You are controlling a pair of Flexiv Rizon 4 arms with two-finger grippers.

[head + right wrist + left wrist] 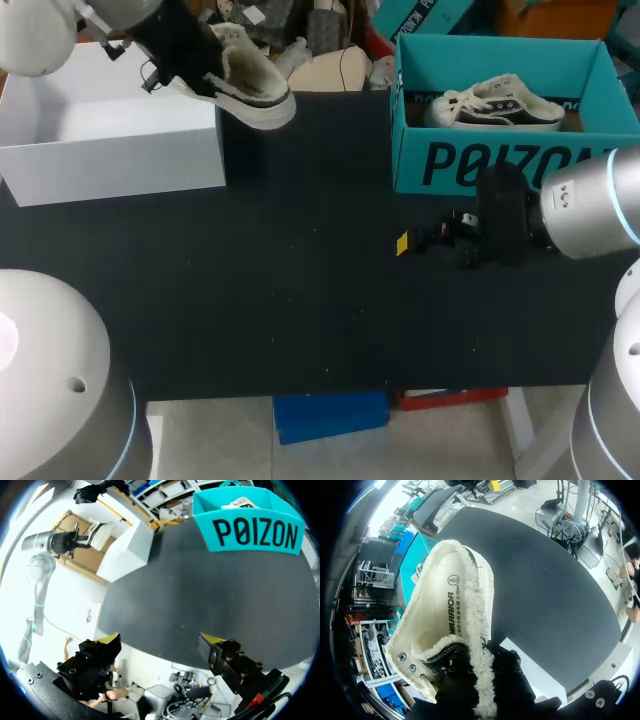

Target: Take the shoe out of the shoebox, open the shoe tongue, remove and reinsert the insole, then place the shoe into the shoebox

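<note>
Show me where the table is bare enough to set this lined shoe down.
Bare table runs from the white shoebox to the near edge, and between both boxes. Crowded by the teal box, where the right gripper hovers open.

The shoe (250, 82) is black with a cream fleecy lining, a thick pale sole and a black tongue. The left gripper (192, 60) holds it in the air just past the far right corner of the shoebox, heel to the right, and the printed insole (451, 605) lies inside. The shoebox (120, 165) is white and open-topped, at the table's far left.
</note>
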